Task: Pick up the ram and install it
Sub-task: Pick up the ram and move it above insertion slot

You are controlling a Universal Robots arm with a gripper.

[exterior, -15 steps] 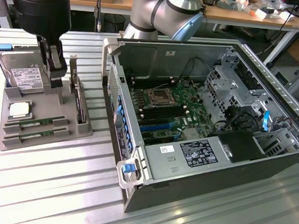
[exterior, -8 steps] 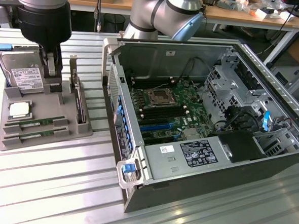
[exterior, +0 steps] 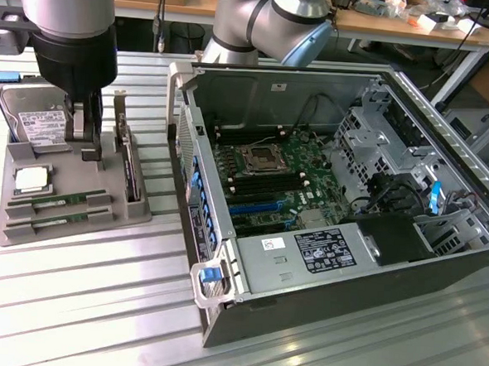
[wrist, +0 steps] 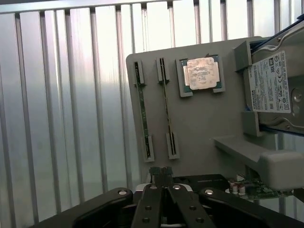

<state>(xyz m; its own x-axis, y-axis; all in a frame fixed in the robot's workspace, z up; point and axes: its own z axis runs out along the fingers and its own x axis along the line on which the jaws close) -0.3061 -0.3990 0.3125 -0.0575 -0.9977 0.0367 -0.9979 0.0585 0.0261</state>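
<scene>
Two ram sticks lie in slots of the grey tray (exterior: 75, 231). One ram stick (exterior: 58, 198) (wrist: 167, 111) is closer to the silver CPU, the other ram stick (exterior: 56, 216) (wrist: 144, 114) lies beside it toward the tray's edge. My gripper (exterior: 86, 147) (wrist: 161, 173) hangs over the tray's back part, between the hard drive and the upright dark card. Its fingers are shut together with nothing between them, and it is apart from both sticks. The open computer case (exterior: 330, 271) shows the motherboard (exterior: 278, 181) with dark memory slots around the CPU socket.
In the tray also sit a square silver CPU (exterior: 30, 178) (wrist: 203, 73), a hard drive (exterior: 40, 125) (wrist: 275, 85) and an upright expansion card (exterior: 129, 172). The case's near wall (exterior: 187, 171) stands between tray and motherboard. Everything rests on a ribbed metal table (exterior: 79, 306).
</scene>
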